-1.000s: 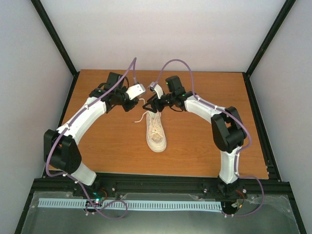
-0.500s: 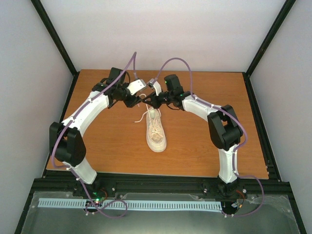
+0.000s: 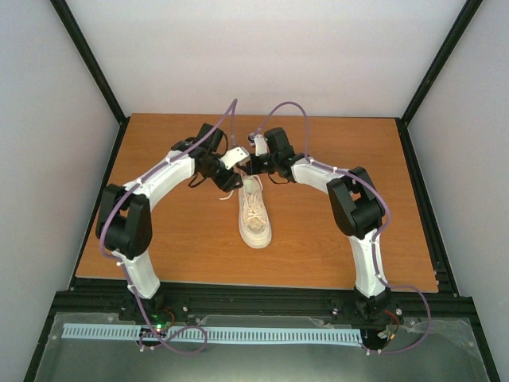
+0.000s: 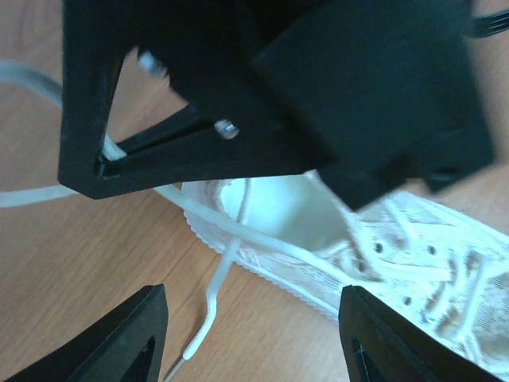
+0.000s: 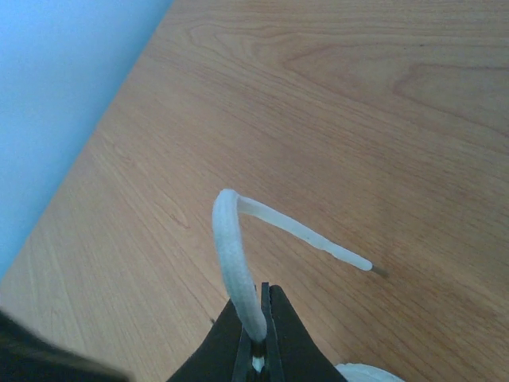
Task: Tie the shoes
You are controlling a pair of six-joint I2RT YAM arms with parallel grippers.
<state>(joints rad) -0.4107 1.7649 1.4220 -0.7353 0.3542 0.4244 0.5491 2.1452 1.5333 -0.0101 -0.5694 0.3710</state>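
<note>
Right jaws pinch lace; left jaws spread wide, sneaker heel and loose lace end between them.

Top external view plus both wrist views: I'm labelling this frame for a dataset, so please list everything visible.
cream canvas low-top sneaker: one, cream, table centre, toe toward the arm bases.
thin white laces: white, threaded through sneaker; one end pinched, one on table.
wooden table: one, orange-brown, under everything.
enclosure walls: three, white, left, back, right.
purple cables: two, purple, looping over arms.
white-and-black arms: two, meeting at sneaker's far end.
left gripper: one, black, open, by sneaker's opening.
right gripper: one, black, shut on lace.
</note>
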